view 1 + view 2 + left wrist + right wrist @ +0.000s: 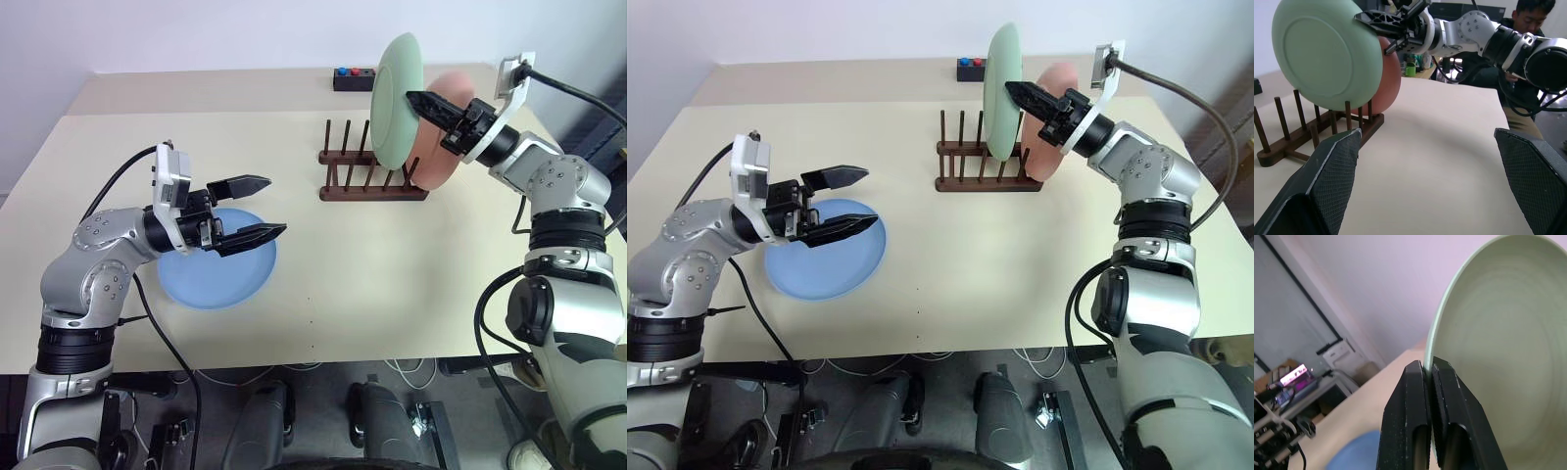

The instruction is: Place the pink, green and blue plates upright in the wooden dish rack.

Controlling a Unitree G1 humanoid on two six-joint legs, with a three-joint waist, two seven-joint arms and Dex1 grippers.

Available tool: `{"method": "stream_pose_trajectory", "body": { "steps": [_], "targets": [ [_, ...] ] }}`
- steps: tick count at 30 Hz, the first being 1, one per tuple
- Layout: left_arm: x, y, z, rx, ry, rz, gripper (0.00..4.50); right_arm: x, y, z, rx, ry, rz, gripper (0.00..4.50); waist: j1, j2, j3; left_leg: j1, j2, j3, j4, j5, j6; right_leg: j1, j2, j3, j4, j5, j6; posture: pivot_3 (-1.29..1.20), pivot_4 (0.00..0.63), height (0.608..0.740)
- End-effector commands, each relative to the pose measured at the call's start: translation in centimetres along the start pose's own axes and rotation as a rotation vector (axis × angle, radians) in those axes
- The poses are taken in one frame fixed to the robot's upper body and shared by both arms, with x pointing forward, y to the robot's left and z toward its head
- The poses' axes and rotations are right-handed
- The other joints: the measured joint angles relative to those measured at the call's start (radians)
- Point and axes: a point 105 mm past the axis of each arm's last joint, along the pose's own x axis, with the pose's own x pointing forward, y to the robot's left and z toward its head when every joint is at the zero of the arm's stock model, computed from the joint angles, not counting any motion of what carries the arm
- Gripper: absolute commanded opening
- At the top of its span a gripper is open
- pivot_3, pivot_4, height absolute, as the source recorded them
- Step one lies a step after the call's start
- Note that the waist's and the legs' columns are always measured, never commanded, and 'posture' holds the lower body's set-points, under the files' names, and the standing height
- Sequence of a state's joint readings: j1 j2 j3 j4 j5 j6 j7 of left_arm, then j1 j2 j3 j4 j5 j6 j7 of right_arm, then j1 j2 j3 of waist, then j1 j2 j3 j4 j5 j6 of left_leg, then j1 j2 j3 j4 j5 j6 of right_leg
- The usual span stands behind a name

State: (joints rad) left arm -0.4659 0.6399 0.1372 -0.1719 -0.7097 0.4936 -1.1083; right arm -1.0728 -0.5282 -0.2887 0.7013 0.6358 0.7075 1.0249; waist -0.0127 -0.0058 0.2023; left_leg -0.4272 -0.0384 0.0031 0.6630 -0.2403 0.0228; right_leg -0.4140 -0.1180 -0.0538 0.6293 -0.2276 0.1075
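Our right gripper [419,101], clamped on the green plate's [395,86] rim, holds it upright above the dish rack [370,174] beside the racked pink plate [438,147], while our left gripper [257,208] gapes over the flat blue plate [217,270] on the worktop [392,284].

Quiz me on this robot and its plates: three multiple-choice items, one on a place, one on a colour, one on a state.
1. Where is the blue plate?
A. In the wooden dish rack
B. Flat on the table
C. Held aloft

2. Which plate does the right end effector grip?
A. Green plate
B. Pink plate
C. Blue

3. The left end effector is:
A. Open, holding nothing
B. Shut on a plate
C. Gripping a peg

Answers: B, it lies flat beneath the left end effector; A, black fingers pinch the green rim; A, its jaws are spread with nothing between.
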Motion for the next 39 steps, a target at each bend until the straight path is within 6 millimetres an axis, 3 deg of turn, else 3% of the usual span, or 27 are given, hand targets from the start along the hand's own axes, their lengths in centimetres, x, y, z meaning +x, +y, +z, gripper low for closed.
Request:
{"method": "stream_pose_trajectory", "body": {
  "steps": [1,8,18,26,39],
  "targets": [
    [-0.3,-0.3,1.2,0.045,-0.017,-0.006,4.50,0.2,1.2,0.8,-0.069,-0.003,0.056,0.97,0.000,0.000,0.000,0.000,0.000,0.000,0.000,0.000,0.000,0.000,0.000,0.000,0.000,0.000,0.000,0.00,0.150,0.735],
    [-0.2,-0.4,1.2,0.042,-0.018,-0.012,4.50,0.5,1.9,1.4,-0.147,0.004,0.066,4.35,-0.001,0.000,0.000,0.000,0.000,0.000,0.000,0.000,0.000,0.000,0.000,0.000,0.000,0.000,0.000,0.00,0.150,0.735],
    [-0.1,-0.4,1.1,0.037,-0.018,-0.015,4.50,0.9,3.6,3.4,-0.244,-0.020,0.099,4.35,-0.001,0.000,0.000,0.000,0.000,0.000,0.000,0.000,0.000,0.000,0.000,0.000,0.000,0.000,0.000,0.00,0.150,0.735],
    [0.0,-0.3,1.1,0.040,-0.019,-0.014,4.50,0.9,2.0,2.0,-0.351,0.068,0.017,4.35,-0.001,0.000,0.000,0.000,0.000,0.000,0.000,0.000,0.000,0.000,0.000,0.000,0.000,0.000,0.000,0.00,0.150,0.735],
    [0.0,-0.2,1.2,0.046,-0.019,-0.011,4.50,0.9,1.8,2.5,-0.628,0.178,-0.021,4.35,-0.001,0.000,0.000,0.000,0.000,0.000,0.000,0.000,0.000,0.000,0.000,0.000,0.000,0.000,0.000,0.00,0.150,0.735]
  ]
}}
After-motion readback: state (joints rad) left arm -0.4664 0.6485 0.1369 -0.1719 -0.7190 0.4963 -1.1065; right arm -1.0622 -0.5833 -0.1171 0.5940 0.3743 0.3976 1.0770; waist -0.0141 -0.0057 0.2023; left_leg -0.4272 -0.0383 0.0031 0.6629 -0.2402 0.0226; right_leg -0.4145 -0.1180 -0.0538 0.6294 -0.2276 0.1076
